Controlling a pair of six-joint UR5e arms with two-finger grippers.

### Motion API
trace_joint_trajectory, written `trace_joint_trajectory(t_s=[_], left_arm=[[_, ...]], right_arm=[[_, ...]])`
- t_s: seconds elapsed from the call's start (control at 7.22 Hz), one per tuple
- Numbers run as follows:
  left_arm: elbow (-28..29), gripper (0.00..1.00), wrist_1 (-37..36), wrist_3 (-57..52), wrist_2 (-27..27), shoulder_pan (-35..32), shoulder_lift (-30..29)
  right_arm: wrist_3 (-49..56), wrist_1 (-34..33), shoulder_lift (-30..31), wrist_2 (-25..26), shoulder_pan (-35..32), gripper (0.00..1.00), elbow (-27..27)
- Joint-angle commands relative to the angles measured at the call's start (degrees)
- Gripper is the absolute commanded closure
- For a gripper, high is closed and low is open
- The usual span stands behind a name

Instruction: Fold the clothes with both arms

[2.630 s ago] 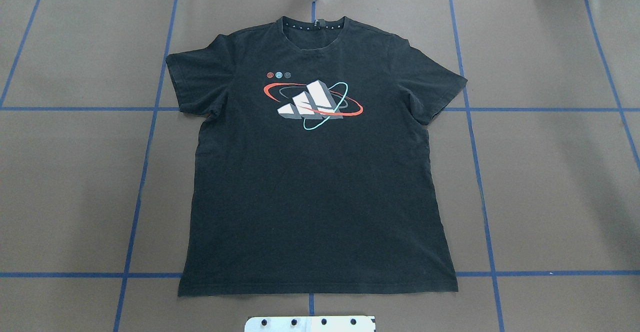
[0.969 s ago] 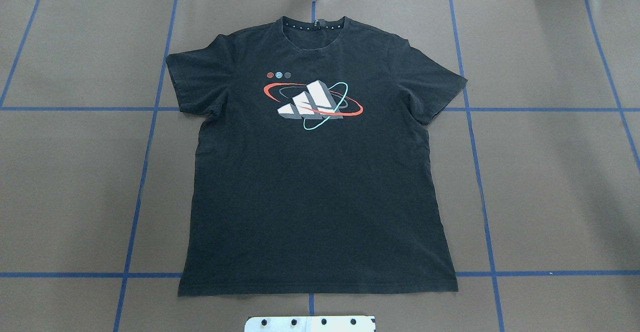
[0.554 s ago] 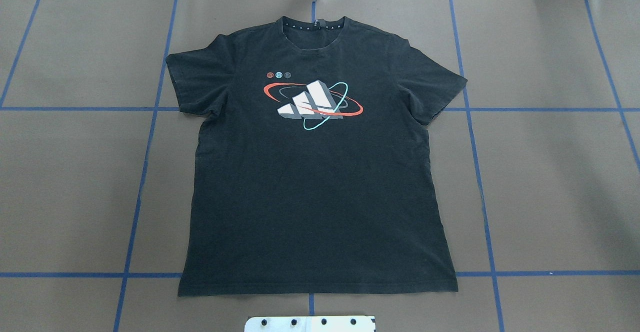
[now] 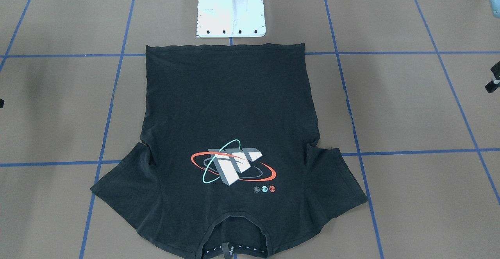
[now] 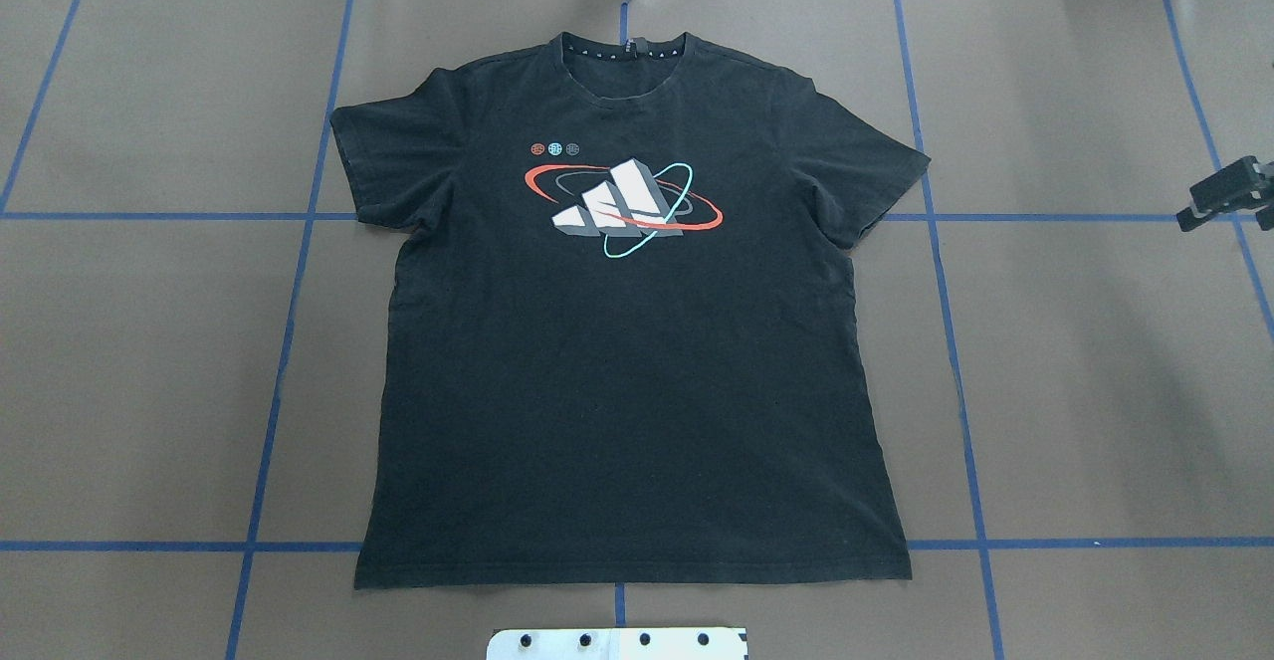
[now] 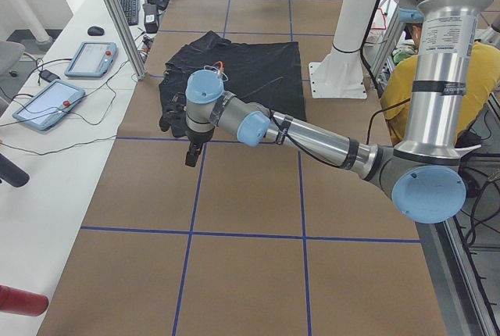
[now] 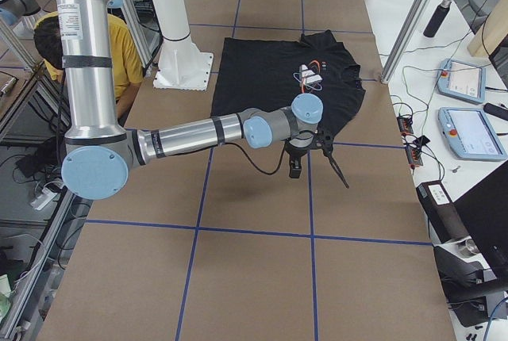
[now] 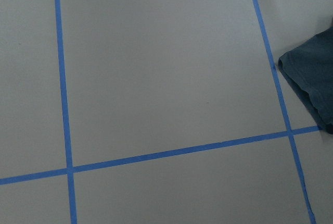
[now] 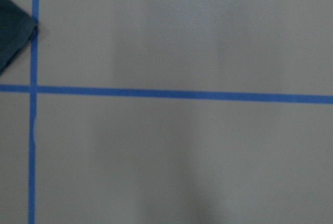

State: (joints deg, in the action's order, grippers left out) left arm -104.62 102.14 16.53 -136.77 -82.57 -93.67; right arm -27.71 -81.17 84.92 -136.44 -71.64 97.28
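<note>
The black T-shirt (image 5: 627, 361) lies flat and print-up in the middle of the brown table, collar at the far edge; it also shows in the front view (image 4: 226, 110). My right gripper (image 5: 1216, 198) hovers at the overhead view's right edge, well off the right sleeve, and its fingers look spread in the right side view (image 7: 317, 173). My left gripper (image 4: 493, 77) sits at the front view's right edge, raised beside the left sleeve (image 8: 312, 78), with its fingers apart (image 6: 181, 139). Neither holds anything. The right wrist view shows only a sleeve corner (image 9: 13, 26).
The white base pedestal (image 4: 230, 13) stands just behind the shirt's hem. Blue tape lines (image 5: 955, 371) grid the table. Tablets (image 6: 90, 58) and cables lie on the side bench. A person in yellow (image 6: 437, 78) sits behind the robot.
My right gripper has come into the overhead view at its right edge. The T-shirt has not moved.
</note>
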Motion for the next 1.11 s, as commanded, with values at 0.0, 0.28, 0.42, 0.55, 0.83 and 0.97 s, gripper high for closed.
trace_joint_trajectory(t_s=[0.0, 0.28, 0.42, 0.55, 0.83, 0.97], left_arm=[[-0.06, 0.0, 0.43, 0.0, 0.1, 0.04, -0.03], [-0.05, 0.0, 0.43, -0.01, 0.01, 0.21, -0.02], [-0.14, 0.0, 0.43, 0.08, 0.01, 0.21, 0.06], [-0.14, 0.0, 0.52, 0.61, 0.01, 0.39, 0.06], [0.03, 0.0, 0.52, 0.61, 0.01, 0.56, 0.06], [0.03, 0.0, 0.52, 0.61, 0.01, 0.56, 0.06]], right_arm=[[-15.21, 11.16, -8.51, 0.3, 3.6, 0.02, -9.87], [-24.8, 25.19, -17.47, 0.56, 5.63, 0.02, -23.02], [-30.33, 33.54, -19.16, 2.48, 5.98, 0.02, -28.06], [-38.13, 36.23, -21.01, 6.07, 9.2, 0.03, -29.33], [-39.09, 36.26, -21.38, 10.06, 11.78, 0.08, -29.69], [-39.18, 36.26, -21.9, 10.49, 13.09, 0.09, -30.91]])
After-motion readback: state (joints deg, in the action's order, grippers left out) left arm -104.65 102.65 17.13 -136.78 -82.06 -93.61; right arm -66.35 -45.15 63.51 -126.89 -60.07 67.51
